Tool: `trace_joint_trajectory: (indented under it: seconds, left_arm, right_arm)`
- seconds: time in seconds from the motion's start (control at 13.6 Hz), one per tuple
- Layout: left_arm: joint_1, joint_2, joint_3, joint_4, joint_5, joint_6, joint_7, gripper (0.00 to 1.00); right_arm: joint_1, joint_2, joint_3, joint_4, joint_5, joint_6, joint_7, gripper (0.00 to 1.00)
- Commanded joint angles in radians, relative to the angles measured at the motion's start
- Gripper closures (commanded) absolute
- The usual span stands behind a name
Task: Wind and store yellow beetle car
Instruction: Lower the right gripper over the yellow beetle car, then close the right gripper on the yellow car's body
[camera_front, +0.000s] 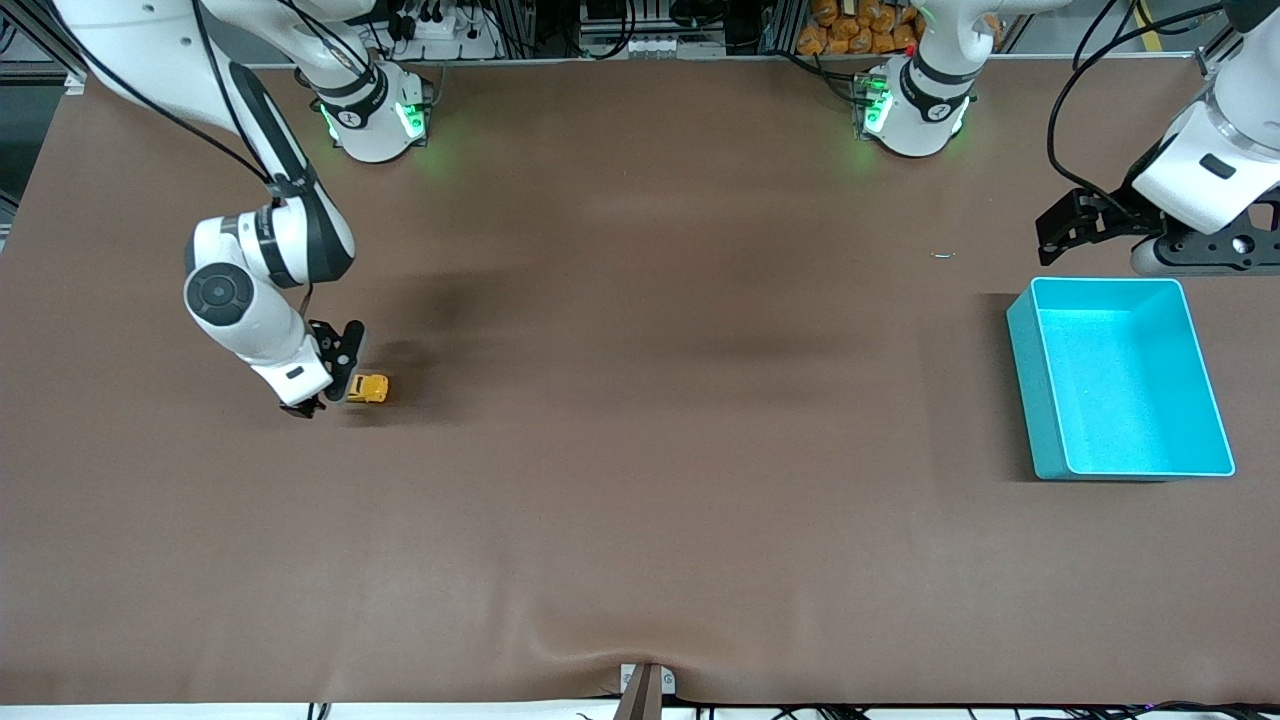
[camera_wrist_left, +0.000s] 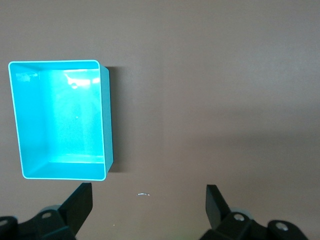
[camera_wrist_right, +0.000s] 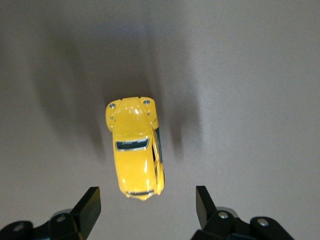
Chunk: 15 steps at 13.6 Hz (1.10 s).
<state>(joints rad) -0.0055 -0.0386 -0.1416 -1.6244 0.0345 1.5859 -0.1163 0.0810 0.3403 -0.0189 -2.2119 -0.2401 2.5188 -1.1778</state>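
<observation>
Yellow car (camera_wrist_right: 135, 146) sits mid-frame before your right gripper (camera_wrist_right: 145, 210), jaws apart: straddle its sides squarely, then close. Left gripper (camera_wrist_left: 146, 205) waits, also apart.

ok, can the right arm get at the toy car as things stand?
Probably yes. The right gripper is low beside the toy car, fingers open wider than its body in the right wrist view, with bare table around it. The left gripper waits by the teal bin, well out of the way.

Brown table (camera_front: 640, 450) — evenly lit, faintly shadowed
</observation>
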Motion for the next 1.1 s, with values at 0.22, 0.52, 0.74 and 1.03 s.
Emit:
trace_joint_trajectory:
  seconds: [0.22,0.52,0.74,1.03]
  left_arm:
    - [0.022,-0.009,-0.006,-0.002,-0.021,-0.006,0.015,0.0]
    - [0.022,-0.01,-0.006,-0.005,-0.021,-0.007,0.015,0.0]
    - [0.021,-0.009,-0.01,-0.005,-0.021,-0.007,0.015,0.0]
    - [0.021,-0.009,-0.012,-0.006,-0.021,-0.007,0.015,0.0]
  right_arm:
    - [-0.032,0.043,0.025,0.006,-0.018,0.032,-0.025,0.24]
    - [-0.036,0.046,0.05,0.003,-0.013,0.028,-0.019,0.27]
    - [-0.047,0.045,0.071,-0.006,-0.011,0.028,-0.016,0.31]
    - [-0.047,0.046,0.082,-0.011,-0.011,0.032,-0.014,0.39]
